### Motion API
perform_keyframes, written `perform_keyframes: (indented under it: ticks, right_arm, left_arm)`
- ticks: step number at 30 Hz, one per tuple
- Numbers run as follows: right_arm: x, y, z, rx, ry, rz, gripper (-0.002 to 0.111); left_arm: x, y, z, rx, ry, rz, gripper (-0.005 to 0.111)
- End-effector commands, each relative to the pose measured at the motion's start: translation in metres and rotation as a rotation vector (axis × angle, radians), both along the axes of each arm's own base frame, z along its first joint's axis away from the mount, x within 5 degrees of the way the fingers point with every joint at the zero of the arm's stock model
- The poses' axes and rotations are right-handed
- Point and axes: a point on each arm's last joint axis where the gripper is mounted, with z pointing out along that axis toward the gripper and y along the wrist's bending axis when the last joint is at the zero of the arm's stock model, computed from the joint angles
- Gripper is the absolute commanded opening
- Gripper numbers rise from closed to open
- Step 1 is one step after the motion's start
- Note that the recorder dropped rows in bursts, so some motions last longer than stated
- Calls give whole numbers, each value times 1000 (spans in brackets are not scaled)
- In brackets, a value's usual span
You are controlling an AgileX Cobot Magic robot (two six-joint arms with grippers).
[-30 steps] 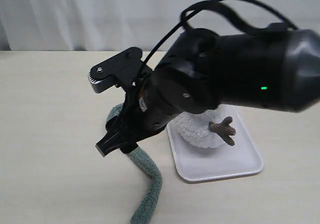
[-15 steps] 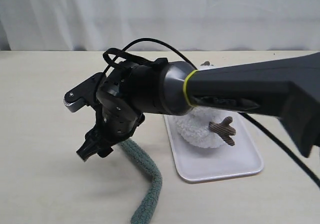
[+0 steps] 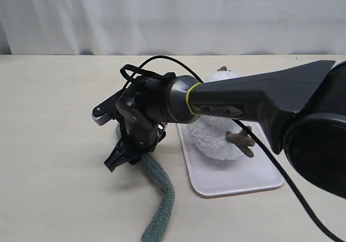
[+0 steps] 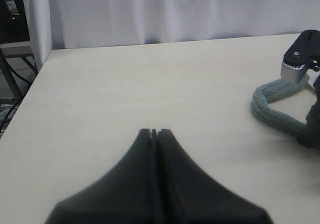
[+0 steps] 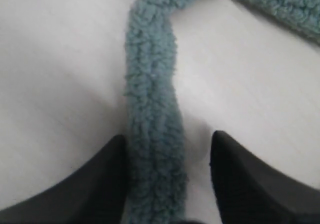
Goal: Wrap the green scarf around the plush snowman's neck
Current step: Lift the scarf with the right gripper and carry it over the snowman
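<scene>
Straddling the green scarf left of frame centre, the right gripper is found open, jaws set across its length.

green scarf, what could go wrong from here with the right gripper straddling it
1. The right gripper sits off-centre over the green scarf: one finger touches it and the other stands clear, so closing may catch only fuzz and slip.
2. The arm reaches right past the plush snowman and might knock it over on lifting.
</scene>
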Motion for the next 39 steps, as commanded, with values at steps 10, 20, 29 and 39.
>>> perform_keyframes:
  ticks: [10, 20, 29, 39]
  right_arm:
    - [-8, -7, 26, -38, 51, 98, 4]
    - [-62, 2, 142, 54, -86, 221, 4]
    - [-119, -28, 242, 134, -228, 279, 4]
    - [-112, -78, 282, -42, -473, 55, 4]
  left_arm:
    - [0, 0, 0, -2, -10, -3, 0]
    - [0, 0, 0, -2, -10, -3, 0]
    - [0, 0, 0, -2, -11, -3, 0]
    - [0, 0, 0, -2, -11, -3, 0]
